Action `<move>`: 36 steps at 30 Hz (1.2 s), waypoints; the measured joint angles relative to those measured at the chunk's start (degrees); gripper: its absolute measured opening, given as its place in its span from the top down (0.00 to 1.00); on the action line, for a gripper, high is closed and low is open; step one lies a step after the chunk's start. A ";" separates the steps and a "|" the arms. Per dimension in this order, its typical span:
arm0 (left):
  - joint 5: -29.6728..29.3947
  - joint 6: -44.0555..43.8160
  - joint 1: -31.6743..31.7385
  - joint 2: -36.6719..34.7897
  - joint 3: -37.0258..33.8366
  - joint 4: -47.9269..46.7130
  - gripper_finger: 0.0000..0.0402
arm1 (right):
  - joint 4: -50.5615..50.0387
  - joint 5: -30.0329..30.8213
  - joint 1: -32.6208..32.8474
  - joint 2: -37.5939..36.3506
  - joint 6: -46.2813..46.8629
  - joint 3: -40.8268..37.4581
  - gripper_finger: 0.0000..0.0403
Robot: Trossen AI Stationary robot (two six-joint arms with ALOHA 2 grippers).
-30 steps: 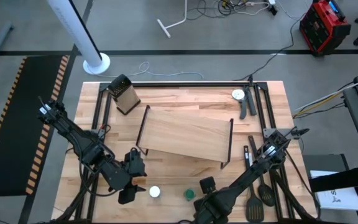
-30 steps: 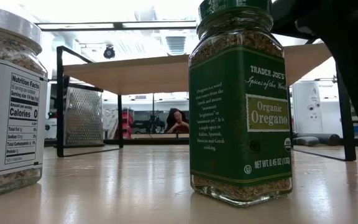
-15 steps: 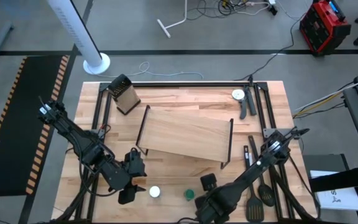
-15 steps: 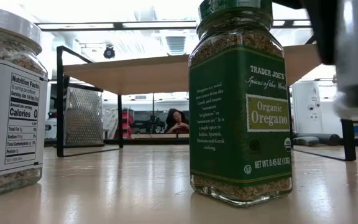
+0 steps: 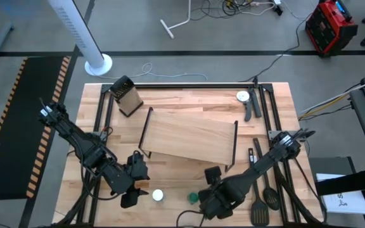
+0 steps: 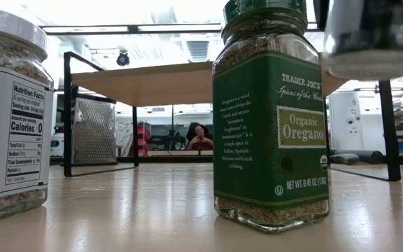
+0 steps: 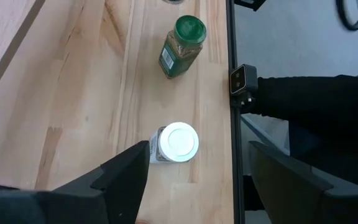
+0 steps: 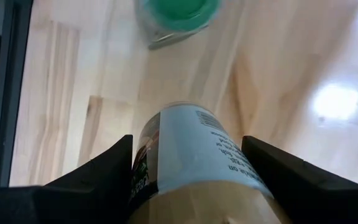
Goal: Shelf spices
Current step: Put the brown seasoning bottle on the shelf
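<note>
The shelf (image 5: pixel 189 139), a light-wood board on thin black end frames, stands mid-table. A white-lidded jar (image 5: pixel 158 196) and a green-lidded oregano jar (image 5: pixel 194 197) stand on their bases near the table's near edge. They fill the low view (image 6: pixel 9 119) (image 6: pixel 270 119). My right gripper (image 5: pixel 211 182) is shut on a third jar with a pale label (image 8: pixel 188 155), just right of the green jar (image 8: pixel 179 15). My left gripper (image 5: pixel 135 185) is open and empty, left of the white jar (image 7: pixel 178 142). The tan-lidded jar does not show. My right gripper pinches the pale-labelled jar by its round body (image 8: pixel 148 168), one finger on each side. The fingers come slanting down from the table's near right. The jar is lifted clear of the table; its base (image 6: pixel 369 66) hangs in the air above the board.
A box grater (image 5: pixel 127 96) stands at the far left and a white dial-faced object (image 5: pixel 243 97) at the far right. Dark kitchen utensils (image 5: pixel 265 190) lie along the right side. A person shows in the room beyond, under the shelf (image 6: pixel 198 136).
My right gripper has risen with the pale-labelled jar and gone a little toward the shelf. In the low view the jar's base has climbed from table level to well above it. The white and green jars have stayed put.
</note>
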 joint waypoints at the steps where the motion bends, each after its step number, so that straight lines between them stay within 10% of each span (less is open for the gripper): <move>1: -0.01 0.03 0.01 0.02 0.00 0.02 0.36 | -0.01 0.37 -0.25 -0.57 0.00 0.00 0.37; 36: -0.47 0.71 -0.06 0.02 -0.74 0.70 0.36 | -13.30 -1.12 -20.55 -15.48 -5.83 0.09 0.36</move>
